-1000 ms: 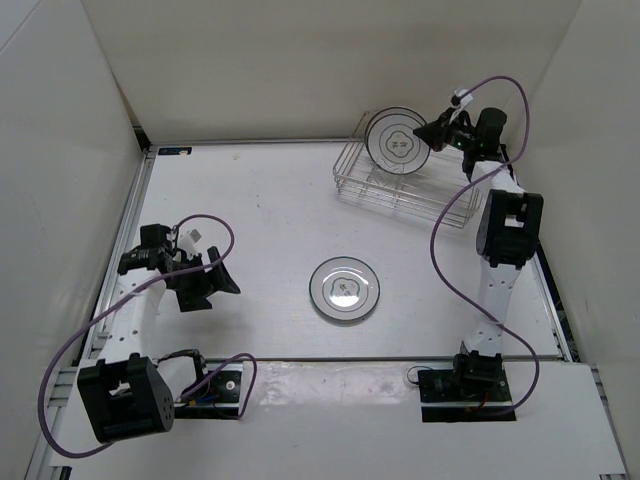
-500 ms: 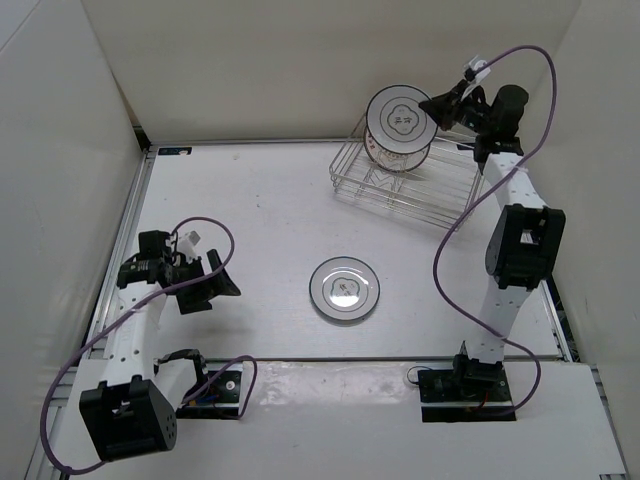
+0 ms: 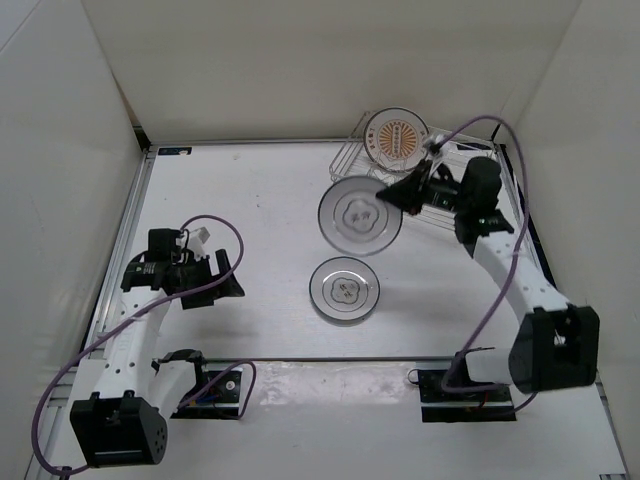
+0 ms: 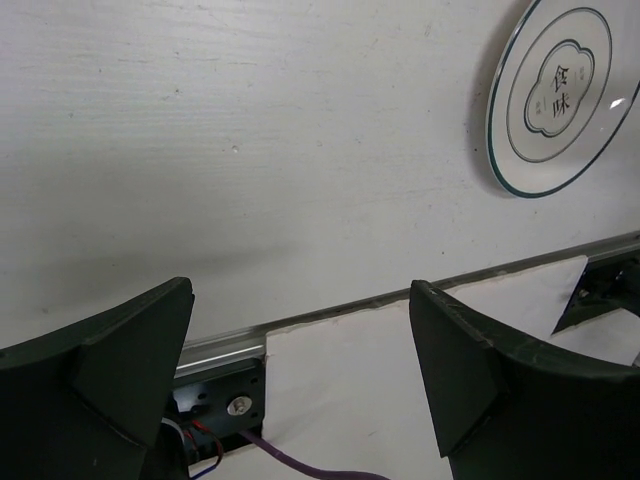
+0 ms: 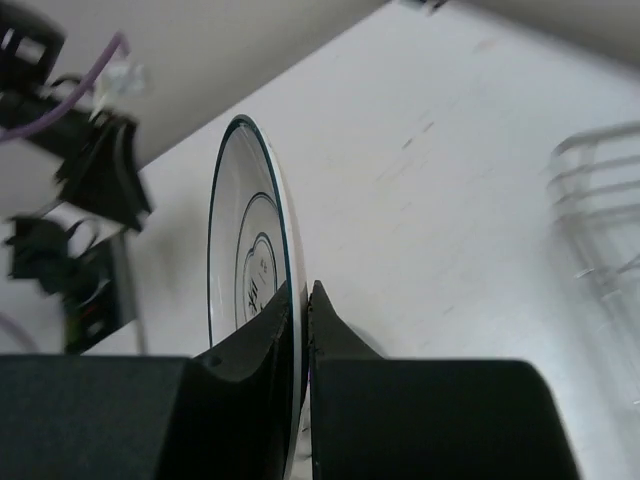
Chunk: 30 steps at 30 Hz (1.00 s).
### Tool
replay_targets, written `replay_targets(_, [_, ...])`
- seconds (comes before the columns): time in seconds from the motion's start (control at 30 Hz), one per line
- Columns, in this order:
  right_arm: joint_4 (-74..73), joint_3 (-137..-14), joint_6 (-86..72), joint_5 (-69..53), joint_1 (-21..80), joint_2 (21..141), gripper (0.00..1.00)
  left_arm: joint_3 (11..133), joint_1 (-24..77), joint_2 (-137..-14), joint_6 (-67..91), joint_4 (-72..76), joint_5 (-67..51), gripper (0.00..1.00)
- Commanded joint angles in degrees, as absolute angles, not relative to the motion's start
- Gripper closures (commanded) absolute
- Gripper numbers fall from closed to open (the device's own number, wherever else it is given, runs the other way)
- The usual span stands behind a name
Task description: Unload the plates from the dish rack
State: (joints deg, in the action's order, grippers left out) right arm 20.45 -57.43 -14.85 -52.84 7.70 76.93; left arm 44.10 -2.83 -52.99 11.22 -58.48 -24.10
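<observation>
Pinched shut with the right gripper on the rim of the white ringed plate, held up in the air, tilted, left of the dish rack and on the far side of the second ringed plate lying flat mid-table.

Just lifted out: a second ago standing in the rack's slots with the jaws at its rim, then raised above the wires, now swung out toward the middle of the table.

Uncovers the orange-brown plate, upright at the far end of the rack and not yet touched.

Means, most likely, one plate down, one about to be set down, one left to fetch.

Spread wide and holding nothing with the left gripper, low on the near left, well apart from every plate.
</observation>
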Motion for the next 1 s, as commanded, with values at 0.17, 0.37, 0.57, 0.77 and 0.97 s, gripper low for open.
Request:
replay_targets(0.17, [0.5, -42.2, -13.9, -49.6, 14.1, 65.0, 1.0, 42.9, -0.3, -52.0, 13.2, -55.1, -23.7, 0.0])
replay_targets(0.37, [5.7, -34.3, -18.0, -46.9, 16.1, 67.3, 1.0, 42.6, 2.5, -51.2, 12.8, -56.5, -22.4, 0.0])
replay_targets(0.57, [15.8, -33.2, -21.7, -48.3, 17.5, 74.8, 1.0, 41.8, 2.5, -50.8, 12.7, -57.0, -21.8, 0.0])
replay_targets(0.77, [19.5, -35.5, -23.4, -46.6, 18.1, 82.0, 1.0, 42.7, 2.5, -51.2, 11.7, -57.7, -21.4, 0.0])
replay_targets(0.97, [21.4, -38.2, -24.5, -46.1, 18.5, 87.8, 1.0, 43.2, 2.5, -51.5, 11.1, -58.8, -20.7, 0.0])
